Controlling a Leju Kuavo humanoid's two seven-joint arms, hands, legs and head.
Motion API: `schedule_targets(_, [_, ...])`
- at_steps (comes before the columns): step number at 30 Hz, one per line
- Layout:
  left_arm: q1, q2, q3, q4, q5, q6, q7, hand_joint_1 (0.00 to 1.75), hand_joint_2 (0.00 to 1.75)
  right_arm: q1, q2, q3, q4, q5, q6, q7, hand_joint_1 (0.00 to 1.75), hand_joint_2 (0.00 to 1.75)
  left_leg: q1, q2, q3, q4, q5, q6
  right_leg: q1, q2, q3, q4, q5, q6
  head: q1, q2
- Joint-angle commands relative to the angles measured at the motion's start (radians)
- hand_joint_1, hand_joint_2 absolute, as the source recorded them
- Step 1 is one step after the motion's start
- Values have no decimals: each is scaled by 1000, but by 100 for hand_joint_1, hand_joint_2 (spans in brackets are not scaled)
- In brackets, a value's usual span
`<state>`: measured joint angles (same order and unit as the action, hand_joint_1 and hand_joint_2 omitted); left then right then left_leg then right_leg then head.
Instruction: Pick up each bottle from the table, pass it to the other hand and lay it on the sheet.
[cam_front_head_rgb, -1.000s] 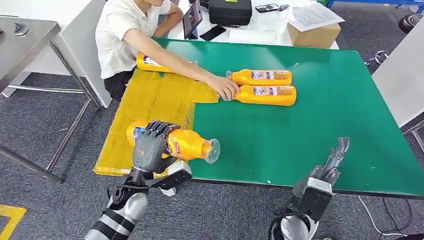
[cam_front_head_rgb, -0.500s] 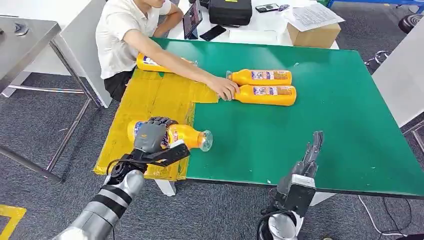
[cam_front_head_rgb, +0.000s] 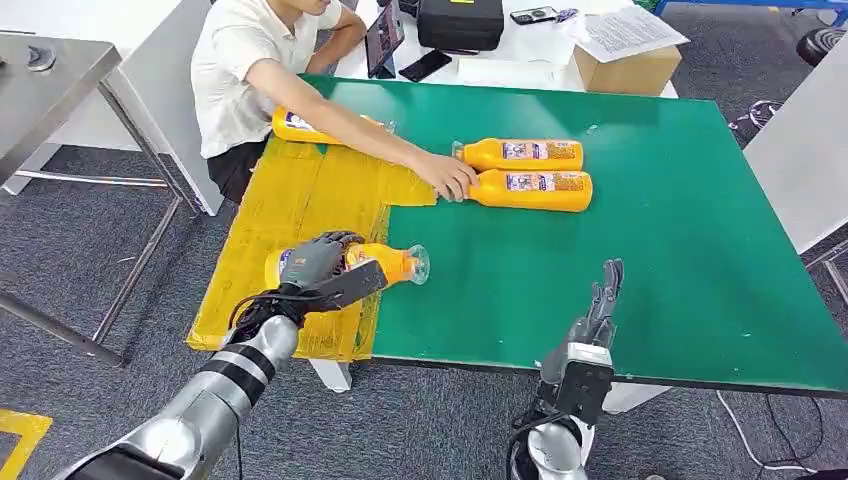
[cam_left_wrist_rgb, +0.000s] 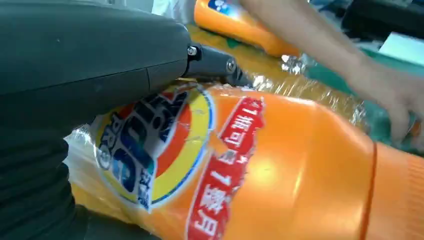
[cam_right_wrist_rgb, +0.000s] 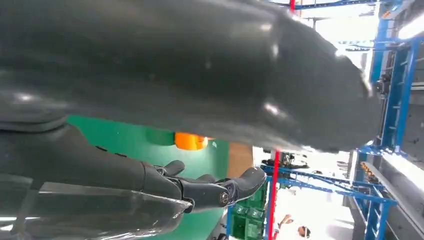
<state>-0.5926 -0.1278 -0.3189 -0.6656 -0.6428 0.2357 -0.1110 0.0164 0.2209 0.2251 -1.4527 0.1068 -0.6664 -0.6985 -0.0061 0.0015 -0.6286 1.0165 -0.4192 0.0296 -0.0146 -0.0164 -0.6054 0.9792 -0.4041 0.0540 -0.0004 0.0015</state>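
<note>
Fingers (cam_front_head_rgb: 335, 240) of left hand (cam_front_head_rgb: 312, 262) were wrapped over an orange bottle (cam_front_head_rgb: 385, 262), held on its side above the yellow sheet (cam_front_head_rgb: 290, 205) at its edge with the green bench (cam_front_head_rgb: 650, 240). Right hand (cam_front_head_rgb: 597, 310): fingers spread, holding nothing, at the near bench edge. Two bottles (cam_front_head_rgb: 530, 172) lay mid-bench beside a person's hand (cam_front_head_rgb: 452, 177).
</note>
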Motion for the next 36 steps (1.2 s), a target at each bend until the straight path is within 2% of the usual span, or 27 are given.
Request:
schedule_targets(1, [-67,-14,-15,170,11,-46,6,2,175,-47,-32,7,103,-1,5,0,0,0,1,0,3,-1,-1,-1,1,1,3,-1,0,-1,0,0])
schedule_targets(12, [-67,-10,-54,173,-11,-76,-8,0,175,-62,-41,-7,119,2,3,0,0,0,1,0,4,0,-1,-2,1,1,4,-1,-1,-2,0,0])
schedule_targets(16, [-40,-13,-59,140,4,-86,-58,3,175,-59,-48,-11,113,7,-4,0,0,0,1,0,2,-1,-1,-1,0,1,2,-1,0,-1,0,0])
schedule_targets(19, [34,-31,-79,4,26,-59,-161,0,175,-44,-55,-15,92,13,-10,0,0,0,1,0,3,-1,-1,-1,0,1,3,-1,0,-1,0,0])
schedule_targets(22, [174,-76,-62,-240,148,-29,-261,0,175,-19,-61,-18,71,17,-22,0,0,0,0,0,4,-1,-1,-1,0,1,4,-1,-1,-1,0,0])
schedule_targets(24, [211,-82,-89,-297,144,-19,-239,0,175,-13,-62,-16,66,17,-23,0,0,0,0,-1,5,-1,-2,-1,0,0,5,-1,-2,-1,0,0])
schedule_targets(26, [291,-102,-89,-423,277,-29,-307,0,175,-2,-60,-19,54,22,-31,0,0,0,1,0,6,0,-4,-1,0,1,7,-1,-3,-1,0,0])
schedule_targets(29, [410,-98,-181,-596,499,-81,-380,0,175,27,-75,-13,17,9,-31,0,0,0,-1,1,2,-1,-3,-1,-1,2,2,-1,-1,-1,0,0])
schedule_targets(30, [431,-91,-211,-643,533,-81,-396,0,175,32,-76,-10,7,7,-29,0,0,0,0,0,5,0,-5,-2,0,2,5,-1,-3,-1,0,0])
schedule_targets(35, [431,-91,-211,-643,533,-81,-396,0,175,32,-76,-10,7,7,-29,0,0,0,0,1,1,0,-3,-2,0,1,0,-1,-1,-1,0,0])
schedule_targets(36, [431,-91,-211,-643,533,-81,-396,0,175,32,-76,-10,7,7,-29,0,0,0,0,1,4,0,-4,-3,0,2,3,-1,-2,-2,0,0])
